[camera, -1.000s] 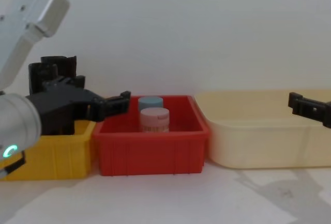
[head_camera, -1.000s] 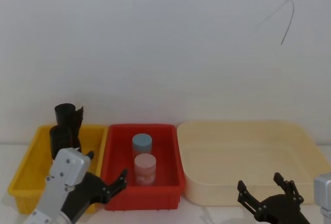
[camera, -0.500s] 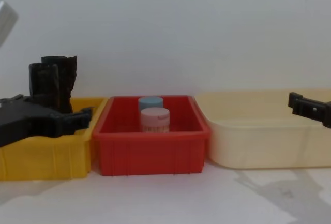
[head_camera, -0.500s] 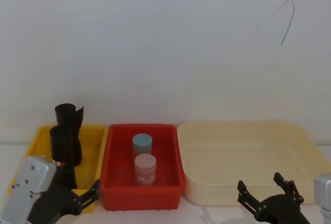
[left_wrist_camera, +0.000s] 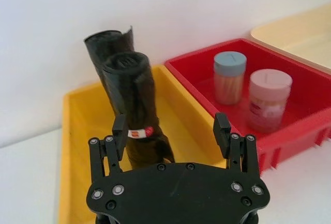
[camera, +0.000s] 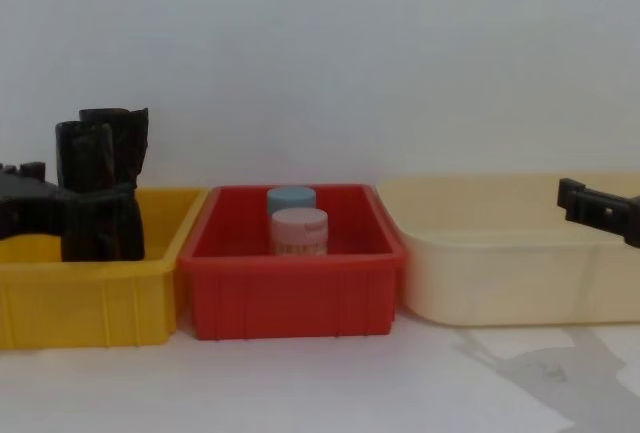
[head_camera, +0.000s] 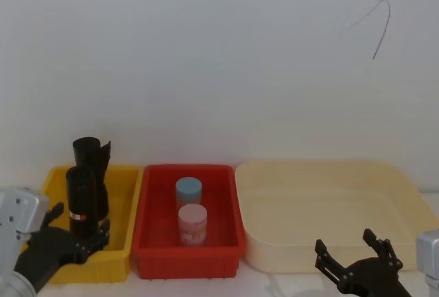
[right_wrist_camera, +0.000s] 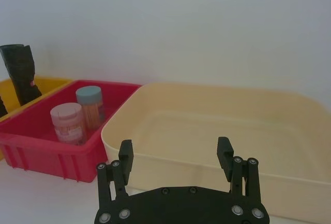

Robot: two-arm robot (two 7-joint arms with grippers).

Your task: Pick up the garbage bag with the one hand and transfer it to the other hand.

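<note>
Left wrist view: the left gripper (left_wrist_camera: 171, 127), the nearer one, jaws spread wide and holding nothing, is facing the garbage bag (left_wrist_camera: 135, 105). The bag is standing upright in the yellow bin (left_wrist_camera: 72, 157), long axis vertical, just ahead between the fingers. The right gripper (right_wrist_camera: 175, 152), likewise open and empty, is hovering before the cream tub (right_wrist_camera: 289, 188), well apart.

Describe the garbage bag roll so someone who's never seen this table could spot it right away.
Look in the yellow bin at the left end, beside the red bin. Two black rolls stand upright in it. The garbage bag is the shorter front one, with a small red-and-white band; the taller roll behind it has a ragged top.
</note>
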